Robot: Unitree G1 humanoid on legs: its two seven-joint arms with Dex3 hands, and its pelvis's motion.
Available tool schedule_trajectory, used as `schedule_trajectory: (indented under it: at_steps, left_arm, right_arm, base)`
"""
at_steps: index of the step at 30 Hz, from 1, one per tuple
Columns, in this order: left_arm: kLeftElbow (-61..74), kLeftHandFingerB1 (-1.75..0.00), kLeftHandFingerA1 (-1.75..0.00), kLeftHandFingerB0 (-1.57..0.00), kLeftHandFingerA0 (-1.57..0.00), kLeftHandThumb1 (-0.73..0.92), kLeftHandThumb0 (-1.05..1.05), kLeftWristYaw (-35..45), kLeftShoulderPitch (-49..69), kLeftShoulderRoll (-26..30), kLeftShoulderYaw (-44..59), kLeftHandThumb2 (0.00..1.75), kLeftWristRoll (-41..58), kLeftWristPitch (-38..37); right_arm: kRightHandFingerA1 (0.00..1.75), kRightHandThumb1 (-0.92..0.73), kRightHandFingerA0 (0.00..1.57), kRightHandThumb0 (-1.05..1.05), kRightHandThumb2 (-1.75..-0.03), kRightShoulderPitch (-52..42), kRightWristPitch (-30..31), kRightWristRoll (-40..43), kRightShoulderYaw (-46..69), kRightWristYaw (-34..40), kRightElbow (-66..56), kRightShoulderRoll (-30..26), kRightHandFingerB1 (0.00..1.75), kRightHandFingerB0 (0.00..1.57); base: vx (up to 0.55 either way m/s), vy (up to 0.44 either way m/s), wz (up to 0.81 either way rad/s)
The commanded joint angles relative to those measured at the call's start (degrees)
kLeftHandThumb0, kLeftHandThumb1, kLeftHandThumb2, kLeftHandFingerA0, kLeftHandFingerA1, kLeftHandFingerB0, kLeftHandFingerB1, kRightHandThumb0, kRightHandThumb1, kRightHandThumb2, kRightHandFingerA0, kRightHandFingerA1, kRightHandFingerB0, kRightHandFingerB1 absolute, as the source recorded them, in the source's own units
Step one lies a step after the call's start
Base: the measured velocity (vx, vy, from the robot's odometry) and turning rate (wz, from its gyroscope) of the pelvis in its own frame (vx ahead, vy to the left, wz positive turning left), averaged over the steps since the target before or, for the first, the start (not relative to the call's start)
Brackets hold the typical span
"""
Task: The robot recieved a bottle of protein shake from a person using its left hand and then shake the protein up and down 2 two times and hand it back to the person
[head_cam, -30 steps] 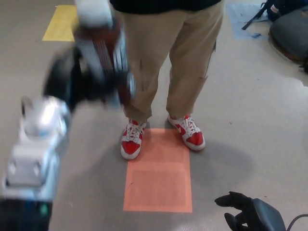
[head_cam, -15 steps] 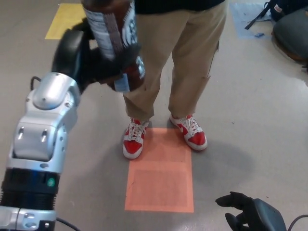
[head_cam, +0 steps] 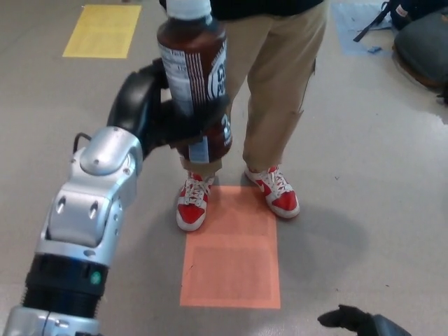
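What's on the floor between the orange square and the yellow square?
In the head view, bare grey floor separates the orange square and the yellow square; only the left hand hangs above.

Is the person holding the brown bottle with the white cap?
No, the black left robot hand alone grips the brown bottle; only the person's black top, tan trousers and red shoes show.

Indoor test floor, likely a robotics lab: bare grey floor [head_cam: 378, 182] with taped colour markers. Orange rectangle [head_cam: 231, 255] at 6 o'clock, yellow rectangle [head_cam: 103, 30] at 11, pale blue patch [head_cam: 355, 26] at 1. Dark bag [head_cam: 420, 42] dumped at 2 o'clock.
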State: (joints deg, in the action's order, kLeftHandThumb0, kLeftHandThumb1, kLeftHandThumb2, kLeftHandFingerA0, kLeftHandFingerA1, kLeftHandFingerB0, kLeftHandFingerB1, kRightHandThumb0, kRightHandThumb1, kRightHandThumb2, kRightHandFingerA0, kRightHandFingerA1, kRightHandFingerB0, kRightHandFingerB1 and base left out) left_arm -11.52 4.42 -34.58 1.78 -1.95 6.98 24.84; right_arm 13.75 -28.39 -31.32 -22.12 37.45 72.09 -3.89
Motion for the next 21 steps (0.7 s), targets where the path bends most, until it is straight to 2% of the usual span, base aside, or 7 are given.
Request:
schedule_trajectory:
  at_steps: [1,8,13,18,21]
  left_arm:
    - [1.0,-1.15,-1.34,-0.67,-0.88,0.82,-0.14,-0.2,1.4,-0.2,-0.4,0.71,-1.0,1.0]
    - [-1.5,-1.13,-1.35,-0.68,-0.9,0.82,-0.14,-1.8,-4.1,0.6,0.1,0.7,-2.3,2.0]
    - [-3.0,-1.19,-1.39,-0.66,-0.89,0.81,-0.15,-2.4,-8.3,1.4,1.2,0.71,-2.6,3.7]
    - [-5.4,-1.11,-1.41,-0.69,-0.94,0.78,-0.19,-2.9,-11.5,2.0,2.1,0.7,-3.2,3.0]
    - [-6.4,-1.13,-1.38,-0.72,-0.92,0.8,-0.17,-3.1,-12.7,2.0,2.7,0.68,-3.2,3.1]
  right_arm:
    - [0.49,-0.75,0.92,-0.21,-0.64,-1.1,-0.4,-0.9,-0.7,1.6,-0.1,-0.9,0.44,0.79]
    - [0.48,-0.73,0.93,-0.2,-0.63,-1.0,-0.4,-1.1,-1.4,2.5,0.1,-0.9,0.44,0.79]
    - [0.51,-0.72,0.94,-0.21,-0.64,-0.9,0.2,-1.5,-1.9,2.7,0.2,-0.9,0.45,0.79]
    - [0.49,-0.69,0.94,-0.2,-0.62,-1.1,-0.9,-1.2,-1.7,3.3,0.1,-0.9,0.45,0.8]
    - [0.51,-0.69,0.96,-0.21,-0.63,-0.6,-0.3,-1.5,-2.0,3.2,0.1,-1.0,0.45,0.79]
  base:
    - [0.0,0.0,0.0]
    - [0.0,0.0,0.0]
    - [0.0,0.0,0.0]
    - [0.0,0.0,0.0]
    - [0.0,0.0,0.0]
